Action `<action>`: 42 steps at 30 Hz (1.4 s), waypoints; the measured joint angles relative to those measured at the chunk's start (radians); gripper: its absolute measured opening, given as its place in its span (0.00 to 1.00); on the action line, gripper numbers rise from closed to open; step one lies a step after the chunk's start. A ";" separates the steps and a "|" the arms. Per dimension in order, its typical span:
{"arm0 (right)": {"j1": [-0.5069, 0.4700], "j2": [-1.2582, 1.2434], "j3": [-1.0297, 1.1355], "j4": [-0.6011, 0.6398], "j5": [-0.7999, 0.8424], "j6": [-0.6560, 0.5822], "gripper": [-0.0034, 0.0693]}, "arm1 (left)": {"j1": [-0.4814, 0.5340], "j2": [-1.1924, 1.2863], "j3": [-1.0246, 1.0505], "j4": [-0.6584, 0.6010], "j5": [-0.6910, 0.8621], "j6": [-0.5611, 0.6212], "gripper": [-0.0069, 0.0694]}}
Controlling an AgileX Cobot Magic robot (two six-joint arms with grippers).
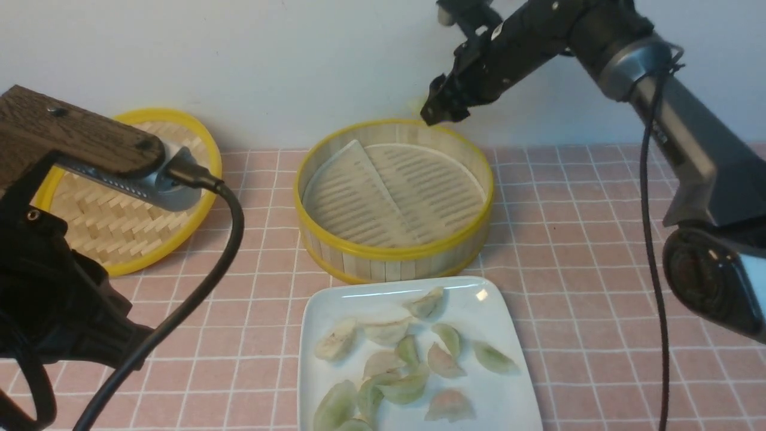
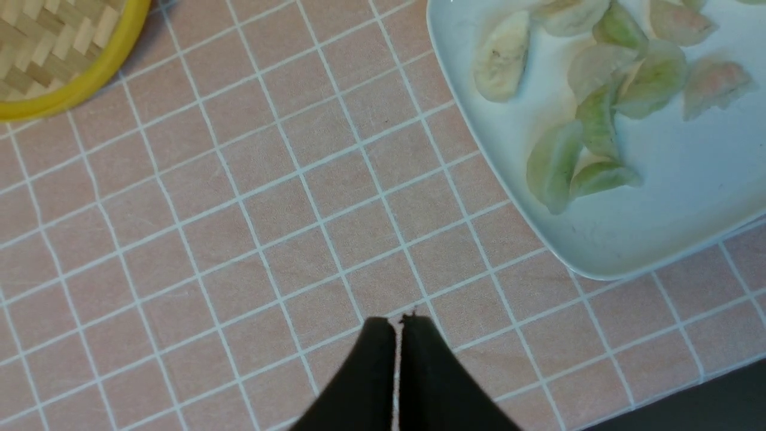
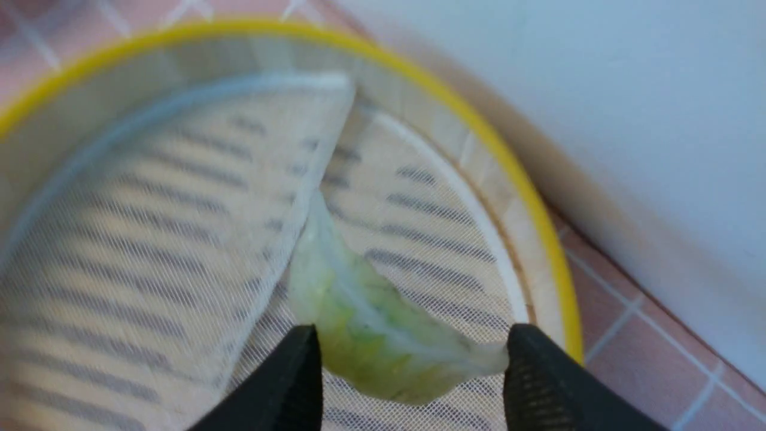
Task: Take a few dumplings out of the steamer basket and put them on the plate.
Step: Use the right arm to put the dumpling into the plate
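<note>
We are seeing the right gripper (image 1: 441, 112) gripping 1 pale green, translucent dumpling (image 3: 371, 323) over the rear rim of the steamer basket (image 1: 392, 254), upper centre of frame. More dumplings (image 1: 407, 365) are lying on the plate (image 1: 508, 395), lower centre. The left gripper (image 2: 398, 328) is hovering closed above the tablecloth (image 2: 239, 239); the woven lid (image 1: 119, 233) is lying at left.
</note>
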 joint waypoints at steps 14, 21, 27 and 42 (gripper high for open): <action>0.079 -0.744 1.146 0.023 -0.007 0.089 0.54 | 0.000 0.000 0.000 0.002 -0.015 0.000 0.08; 0.226 -0.844 1.556 0.043 -0.157 0.090 0.54 | 0.000 0.000 0.000 0.001 -0.077 0.000 0.08; 0.239 -0.813 1.623 -0.005 -0.256 0.153 0.54 | 0.000 0.000 0.000 -0.019 -0.078 0.000 0.08; 0.239 -0.853 1.564 -0.101 -0.070 0.292 0.84 | 0.000 0.000 0.000 -0.042 -0.078 0.000 0.08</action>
